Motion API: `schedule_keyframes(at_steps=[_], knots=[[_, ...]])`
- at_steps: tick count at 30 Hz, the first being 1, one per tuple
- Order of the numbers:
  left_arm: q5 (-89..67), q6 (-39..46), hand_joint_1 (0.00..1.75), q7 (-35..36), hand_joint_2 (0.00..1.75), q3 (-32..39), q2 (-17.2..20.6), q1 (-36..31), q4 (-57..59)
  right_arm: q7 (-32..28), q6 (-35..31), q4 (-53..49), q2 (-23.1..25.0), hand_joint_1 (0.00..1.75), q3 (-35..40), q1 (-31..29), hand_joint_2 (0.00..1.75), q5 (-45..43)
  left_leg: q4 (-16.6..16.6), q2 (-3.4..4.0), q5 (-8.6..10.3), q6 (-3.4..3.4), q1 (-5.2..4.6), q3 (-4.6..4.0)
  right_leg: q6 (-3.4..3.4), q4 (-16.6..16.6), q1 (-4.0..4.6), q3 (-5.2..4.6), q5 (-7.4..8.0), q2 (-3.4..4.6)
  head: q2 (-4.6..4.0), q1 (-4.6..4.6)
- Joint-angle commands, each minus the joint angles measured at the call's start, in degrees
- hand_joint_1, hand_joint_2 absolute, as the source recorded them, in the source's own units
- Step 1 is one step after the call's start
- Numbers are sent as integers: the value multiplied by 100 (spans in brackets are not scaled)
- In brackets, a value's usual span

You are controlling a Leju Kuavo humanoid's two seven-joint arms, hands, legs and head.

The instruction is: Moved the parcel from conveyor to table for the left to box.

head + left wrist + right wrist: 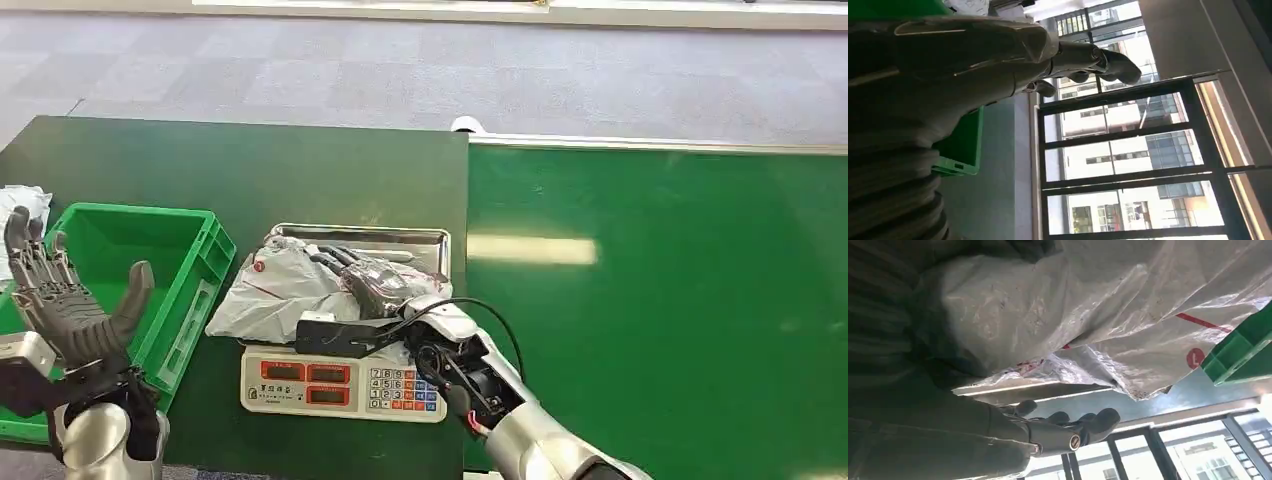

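Observation:
The parcel [275, 290], a crumpled grey plastic bag with red marks, lies on the steel tray [400, 236] of a weighing scale [340, 385] on the dark table. My right hand [365, 278] rests on top of it with its dark fingers stretched out. In the right wrist view the parcel [1073, 305] lies against the palm, and the fingers of the right hand [1068, 432] stand apart from it beyond the tray rim [1023, 388]. My left hand [65, 300] is raised with spread fingers above the green box [190, 270], holding nothing. The left wrist view shows that hand [998, 55] empty.
The bright green conveyor [650, 300] runs along the right side of the dark green table [250, 170]. A white crumpled item [25, 200] lies beyond the box at the far left. A corner of the box [1243, 350] lies close to the parcel.

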Motion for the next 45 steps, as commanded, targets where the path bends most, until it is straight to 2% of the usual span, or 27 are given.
schedule_keyframes(at_steps=[1,6,7,9,10,11,13,15,16,18,19,23,24,25,26,29,31,37,41,45], knots=[[-53,15,0,-35,175,158,-51,48,-26,83,-189,421,-99,0,77,-190,175,-95,-1,3,7,9,0,-11,-11,0,3,-13,8,-1,0,0],[-160,-185,0,-5,175,-9,-66,18,-43,-470,-390,132,-203,0,-407,36,175,-669,-6,-9,13,12,3,-13,-13,-10,7,-10,11,-14,0,0],[-272,-340,0,39,175,-121,-103,28,-80,-917,-243,-304,-260,0,-815,257,175,-1269,-4,-14,10,10,1,-9,-9,-6,3,-6,6,-18,0,0],[-406,-426,0,74,175,-275,-113,37,-67,-1039,220,-834,-409,0,-1035,470,175,-1828,-2,-18,12,12,2,-16,-10,-8,6,-11,8,-23,0,0],[-465,-474,0,88,175,-362,-102,42,-38,-1190,583,-969,-410,0,-1337,562,175,-2386,-10,-22,25,22,3,-29,-19,-19,9,-21,21,-30,0,0],[-573,-769,0,229,175,-613,44,36,114,-1613,1503,-1256,-449,0,-1869,776,175,-3548,-3,-27,16,15,3,-22,-12,-12,7,-13,10,-33,0,0],[-613,-764,0,167,175,-769,54,-40,406,-1619,1979,-1869,-820,0,-1929,1122,175,-4085,-6,-43,13,10,2,-9,-7,-14,4,3,1,-46,0,0],[-649,-819,0,117,175,-915,101,-132,611,-1664,2663,-2019,-901,0,-2091,1302,175,-4805,-12,-65,23,15,0,-15,-10,-26,3,4,5,-70,0,-2],[-664,-897,0,126,175,-995,125,-192,694,-1679,2858,-2037,-901,0,-2186,1367,175,-5113,-3,-37,10,9,0,-5,-6,-14,1,-1,1,-41,0,0],[-707,-978,0,166,175,-1082,154,-260,776,-1705,2996,-2045,-876,0,-2282,1420,175,-5382,-10,-49,23,17,-2,-19,-13,-23,2,-5,10,-57,0,0],[-926,-1243,0,400,175,-1330,295,-378,940,-1740,3055,-2129,-824,0,-2519,1488,175,-5811,-3,-26,10,9,-3,-9,-8,-12,-1,-6,5,-29,0,0],[-1086,-1259,0,440,175,-1883,374,-568,1558,-1497,2980,-3104,-1023,0,-2671,1930,175,-6095,-7,-59,25,10,-3,-22,-19,-16,0,-16,11,-68,0,-4],[-1104,-1204,0,438,175,-1940,385,-549,1593,-1458,2986,-3196,-1043,0,-2668,1983,175,-6098,1,-43,14,7,-5,-15,-13,-8,-3,-14,6,-47,0,0],[-1107,-1177,0,435,175,-1988,408,-532,1617,-1442,2952,-3266,-1056,0,-2678,2023,175,-6080,-9,-63,35,17,-2,-35,-25,-22,3,-25,21,-72,0,-4],[-1088,-1187,0,476,175,-2034,447,-498,1638,-1450,2875,-3349,-1081,0,-2668,2055,175,-6004,-2,-33,13,11,-4,-13,-14,-13,-1,-12,10,-35,0,-2],[-1155,-1138,0,490,175,-2149,529,-368,1706,-1471,2693,-3677,-1116,0,-2720,2184,175,-5890,-3,-11,10,11,-5,-10,-16,-12,-2,-14,11,-21,0,0],[-1418,-1030,0,590,175,-2271,613,-223,1649,-1584,2308,-4170,-1127,0,-2740,2399,175,-5549,-1,-7,5,6,-6,-5,-12,-7,-4,-14,7,-15,0,-2],[-1425,-1024,0,595,175,-2287,616,-194,1615,-1560,2290,-4317,-1124,0,-2726,2468,175,-5534,0,0,6,7,-5,-13,-14,-6,-3,-22,10,-8,0,-2],[-2285,-753,0,1321,175,-2415,641,-156,1836,-1719,1672,-5171,-1140,0,-2594,2860,175,-4847,-4,-3,12,10,-4,-19,-19,-10,0,-27,16,-12,0,-4],[-2367,-737,0,1359,175,-2462,609,-202,1991,-1665,1607,-5429,-1146,0,-2534,2991,175,-4785,-2,-9,7,9,-6,-15,-15,-7,-4,-21,9,-14,0,-2]])
